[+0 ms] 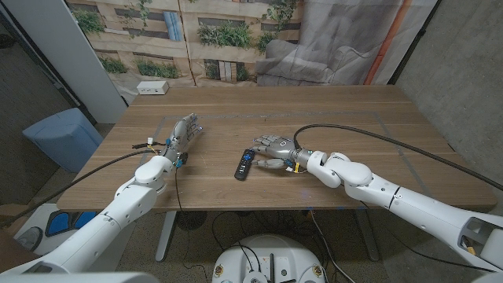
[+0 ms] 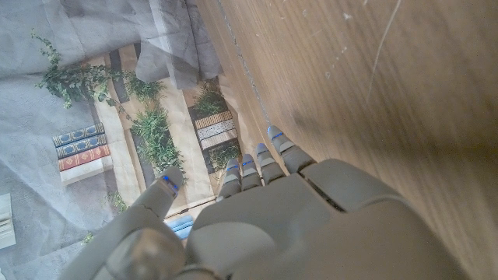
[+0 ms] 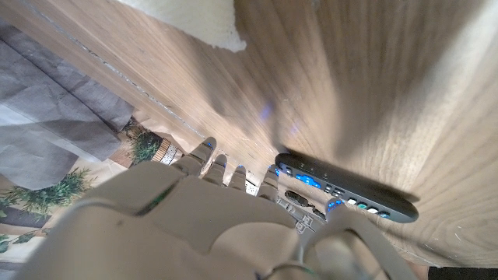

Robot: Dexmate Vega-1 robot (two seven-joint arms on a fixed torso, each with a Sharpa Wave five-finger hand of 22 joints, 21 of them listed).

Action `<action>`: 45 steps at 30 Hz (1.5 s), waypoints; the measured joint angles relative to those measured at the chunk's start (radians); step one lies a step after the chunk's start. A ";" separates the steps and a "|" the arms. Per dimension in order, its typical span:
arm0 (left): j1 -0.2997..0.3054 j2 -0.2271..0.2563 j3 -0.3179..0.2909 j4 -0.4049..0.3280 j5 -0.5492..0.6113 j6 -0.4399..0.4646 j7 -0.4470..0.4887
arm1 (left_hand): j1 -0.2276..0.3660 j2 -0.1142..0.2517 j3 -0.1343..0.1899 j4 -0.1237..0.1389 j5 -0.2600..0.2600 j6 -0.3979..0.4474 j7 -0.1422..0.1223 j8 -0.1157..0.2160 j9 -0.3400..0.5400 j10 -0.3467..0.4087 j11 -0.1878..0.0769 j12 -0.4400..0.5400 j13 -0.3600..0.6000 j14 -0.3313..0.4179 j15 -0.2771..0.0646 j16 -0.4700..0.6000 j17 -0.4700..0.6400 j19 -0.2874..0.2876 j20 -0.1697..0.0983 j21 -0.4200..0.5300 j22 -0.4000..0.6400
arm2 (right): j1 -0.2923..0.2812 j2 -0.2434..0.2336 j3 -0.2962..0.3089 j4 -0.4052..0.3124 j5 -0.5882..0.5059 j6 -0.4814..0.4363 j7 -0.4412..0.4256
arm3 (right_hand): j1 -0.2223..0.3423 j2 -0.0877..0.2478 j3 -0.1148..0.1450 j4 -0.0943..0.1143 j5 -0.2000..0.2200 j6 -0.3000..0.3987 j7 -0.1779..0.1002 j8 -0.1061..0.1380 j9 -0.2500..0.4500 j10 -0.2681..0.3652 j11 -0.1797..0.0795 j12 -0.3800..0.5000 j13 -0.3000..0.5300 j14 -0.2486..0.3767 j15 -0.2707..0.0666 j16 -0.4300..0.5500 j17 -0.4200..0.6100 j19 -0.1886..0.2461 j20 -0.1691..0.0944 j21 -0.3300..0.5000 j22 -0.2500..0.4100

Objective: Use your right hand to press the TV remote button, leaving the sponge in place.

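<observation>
The black TV remote lies on the wooden table near the middle, its long side running away from me. My right hand hovers just to its right with fingers spread and nothing in them, the fingertips close to the remote's far end. In the right wrist view the remote shows blue and pale buttons just past my right hand, and the thumb lies close beside it. My left hand sits at the table's left, fingers stretched out and holding nothing. The left wrist view has that hand over bare wood.
A small white box sits by the table's far left corner. A blue bin stands on the floor to the left. A printed backdrop and grey cloth hang behind the table. A black cable runs from my right wrist.
</observation>
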 measured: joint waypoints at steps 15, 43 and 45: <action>-0.005 -0.006 0.003 0.007 0.002 0.000 0.002 | 0.000 0.000 0.003 0.003 0.000 0.000 0.000 0.000 -0.002 -0.004 -0.004 0.000 0.000 0.000 0.000 0.000 0.000 0.000 0.000 0.000 0.000 | 0.001 -0.013 0.027 -0.027 0.026 0.023 -0.027 | 0.000 0.000 0.010 -0.001 0.000 0.000 0.000 0.001 0.000 0.025 -0.003 0.004 0.000 0.004 0.004 0.015 0.005 0.011 0.011 0.008 0.000; -0.045 -0.007 0.014 0.036 0.030 -0.032 -0.025 | 0.000 0.000 0.003 0.002 0.004 0.000 0.000 0.000 -0.002 -0.004 -0.004 0.000 -0.002 -0.002 -0.002 0.000 -0.002 0.000 0.000 0.000 0.000 | -0.089 -0.036 0.207 -0.117 0.324 0.007 -0.075 | 0.000 0.000 0.014 -0.006 0.000 0.000 0.000 0.001 0.000 0.086 0.018 0.019 0.000 0.045 -0.023 0.024 0.006 0.087 -0.015 0.021 -0.002; -0.054 -0.009 0.015 0.046 0.031 -0.038 -0.032 | 0.000 0.000 0.003 0.002 0.004 0.000 0.000 0.000 -0.002 -0.004 -0.004 0.000 -0.002 -0.002 -0.002 0.000 -0.002 0.000 0.000 0.000 0.000 | -0.097 -0.035 0.218 -0.123 0.346 0.001 -0.080 | 0.000 0.000 0.014 -0.006 0.000 0.004 0.004 0.001 0.000 0.096 0.021 0.019 0.000 0.045 -0.023 0.024 0.006 0.092 -0.013 0.021 -0.002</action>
